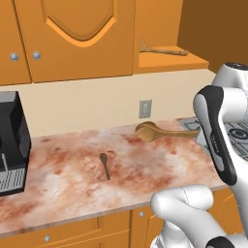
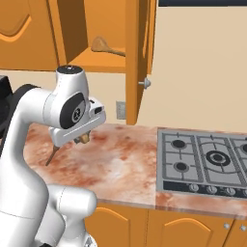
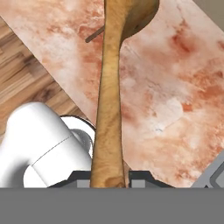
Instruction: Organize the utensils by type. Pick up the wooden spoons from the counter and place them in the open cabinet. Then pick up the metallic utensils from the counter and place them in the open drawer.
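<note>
So I've got the gripper [image 3: 108,175] clamped on the handle of a wooden spoon [image 1: 154,131], fingers snug on either side of the stem. The spoon is lifted over the counter [image 1: 68,179], bowl end pointing left in the left base view. Another wooden spoon [image 1: 162,50] is already lying on the shelf of the open cabinet [image 1: 193,60], up and to the right. One small wooden spoon [image 1: 104,165] lies flat on the marbled top, left of and nearer than the held spoon.
</note>
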Available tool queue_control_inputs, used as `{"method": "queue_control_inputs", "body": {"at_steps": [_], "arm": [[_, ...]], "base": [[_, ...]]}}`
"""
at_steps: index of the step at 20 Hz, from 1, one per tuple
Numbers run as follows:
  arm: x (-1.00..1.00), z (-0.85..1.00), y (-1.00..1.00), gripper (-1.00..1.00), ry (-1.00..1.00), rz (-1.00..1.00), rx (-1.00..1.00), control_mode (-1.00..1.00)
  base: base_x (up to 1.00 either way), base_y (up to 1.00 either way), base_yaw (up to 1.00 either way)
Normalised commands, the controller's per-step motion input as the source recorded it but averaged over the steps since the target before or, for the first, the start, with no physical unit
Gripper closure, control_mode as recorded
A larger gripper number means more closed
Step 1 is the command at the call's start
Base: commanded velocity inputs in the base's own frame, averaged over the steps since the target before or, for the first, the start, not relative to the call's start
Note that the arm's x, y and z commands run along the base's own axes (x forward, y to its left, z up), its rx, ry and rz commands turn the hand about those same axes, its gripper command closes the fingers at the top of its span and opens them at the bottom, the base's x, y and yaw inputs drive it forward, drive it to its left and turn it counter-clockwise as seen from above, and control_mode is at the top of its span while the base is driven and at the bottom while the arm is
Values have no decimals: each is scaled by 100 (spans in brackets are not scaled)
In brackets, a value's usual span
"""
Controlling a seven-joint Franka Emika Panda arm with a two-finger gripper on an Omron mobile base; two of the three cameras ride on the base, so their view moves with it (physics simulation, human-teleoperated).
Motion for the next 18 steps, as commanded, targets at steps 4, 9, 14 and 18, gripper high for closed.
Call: {"method": "queue_control_inputs", "body": {"at_steps": [4,9,14,18], "arm": [[0,0,0,100,0,0,0,100],[0,0,0,100,0,0,0,100],[-2,3,-11,100,-4,0,0,-100],[-1,19,-18,100,-21,0,0,-100]], "base": [[18,-3,0],[10,-1,0],[0,0,0],[0,0,0]]}}
